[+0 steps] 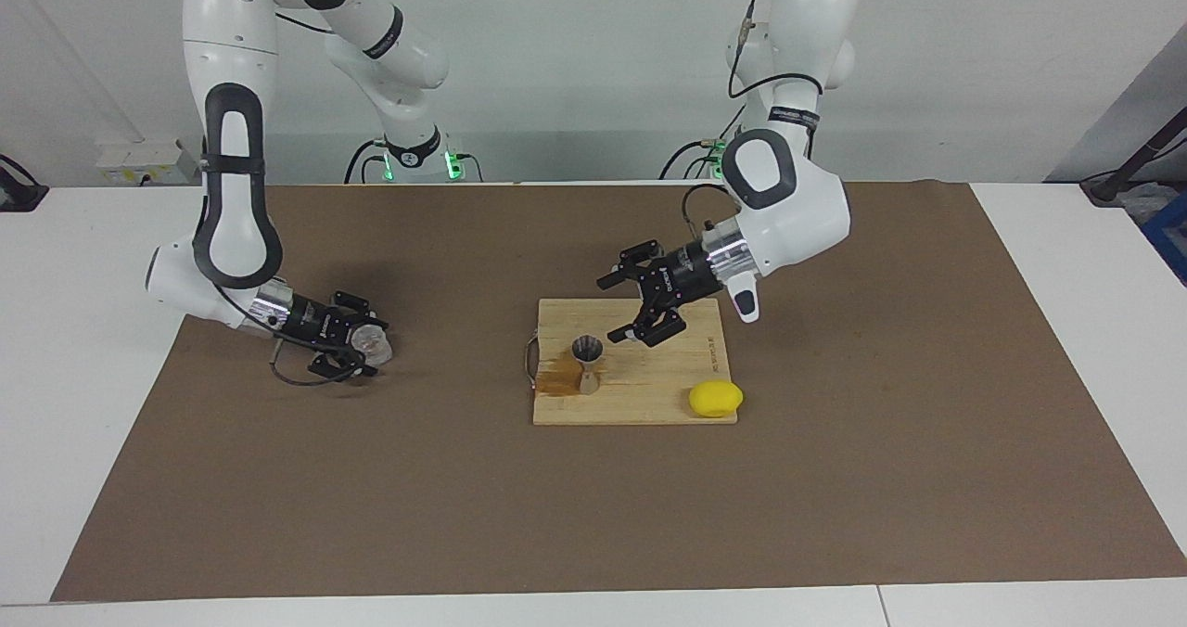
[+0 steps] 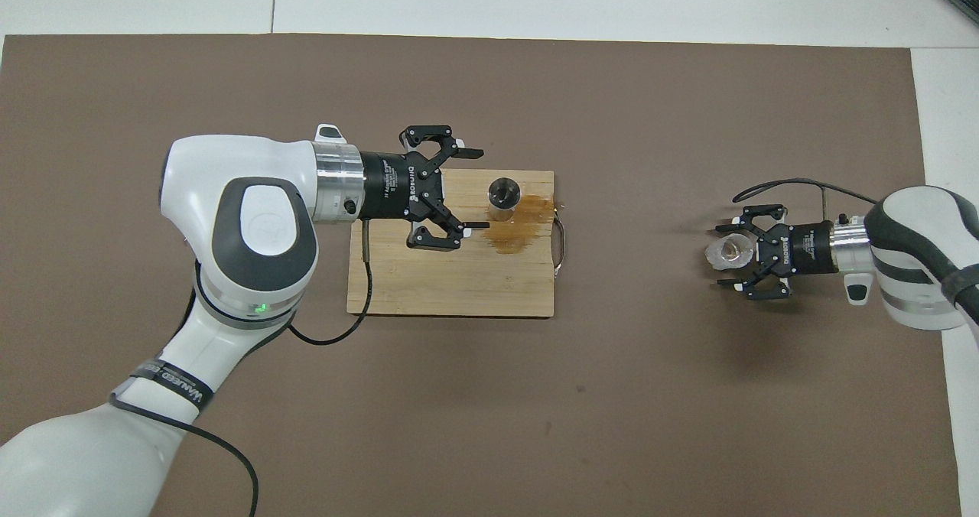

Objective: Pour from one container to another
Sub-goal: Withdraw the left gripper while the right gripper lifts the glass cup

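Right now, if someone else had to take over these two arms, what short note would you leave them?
Left pincer: open, empty, hanging over the wooden cutting board, clear of the metal jigger.
Right pincer: around the clear cup, low over the brown mat at the right arm's end; it does not grip yet.
Jigger stands upright on the board beside a brown spill. A lemon sits at the board's corner.
Pouring looks done. Left: close the right pincer on the cup, pull the left arm away.

even bright light, soft shadows
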`<state>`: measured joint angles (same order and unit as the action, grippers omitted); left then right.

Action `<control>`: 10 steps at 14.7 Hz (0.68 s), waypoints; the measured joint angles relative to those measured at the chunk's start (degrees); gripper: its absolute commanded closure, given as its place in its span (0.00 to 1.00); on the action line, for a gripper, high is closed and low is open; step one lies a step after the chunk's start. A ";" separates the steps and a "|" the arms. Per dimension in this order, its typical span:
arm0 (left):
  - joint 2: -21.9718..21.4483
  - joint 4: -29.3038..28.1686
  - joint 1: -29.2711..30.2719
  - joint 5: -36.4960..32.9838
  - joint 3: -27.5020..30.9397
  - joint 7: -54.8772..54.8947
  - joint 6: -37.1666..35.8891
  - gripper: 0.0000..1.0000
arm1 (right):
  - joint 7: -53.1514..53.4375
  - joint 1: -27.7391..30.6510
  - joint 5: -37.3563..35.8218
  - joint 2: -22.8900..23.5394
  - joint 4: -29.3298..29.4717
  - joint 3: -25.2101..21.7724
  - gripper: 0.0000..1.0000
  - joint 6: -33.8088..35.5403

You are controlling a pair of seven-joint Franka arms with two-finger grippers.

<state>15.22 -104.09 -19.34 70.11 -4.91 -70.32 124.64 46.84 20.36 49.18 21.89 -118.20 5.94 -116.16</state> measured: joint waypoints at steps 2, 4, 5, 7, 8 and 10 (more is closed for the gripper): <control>-0.05 2.73 2.98 -8.01 0.02 0.34 -6.79 0.00 | 0.00 0.01 0.01 -0.45 0.01 0.00 1.00 0.00; -0.13 6.61 4.86 -18.64 0.00 0.56 -12.02 0.00 | 0.00 0.02 0.02 -1.08 0.01 -0.01 1.00 -0.02; -0.21 8.44 5.39 -24.36 0.00 0.66 -13.83 0.00 | 0.01 0.02 0.03 -1.38 0.03 -0.01 1.00 -0.11; -0.72 10.83 5.64 -34.52 0.04 1.70 -15.23 0.00 | 0.74 -0.01 0.04 -2.20 0.15 -0.01 1.00 -0.69; -1.32 11.36 5.71 -38.64 0.06 2.77 -15.29 0.00 | 1.72 -0.18 0.04 -2.77 0.33 -0.01 1.00 -0.85; -2.80 11.66 6.27 -45.30 0.08 5.63 -15.29 0.00 | 4.92 -1.45 0.04 -3.94 1.10 -0.03 1.00 -0.90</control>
<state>12.42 -92.43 -13.07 24.82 -4.83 -64.69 109.35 51.76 18.91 49.22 17.96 -117.11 5.91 -117.06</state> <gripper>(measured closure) 0.000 0.489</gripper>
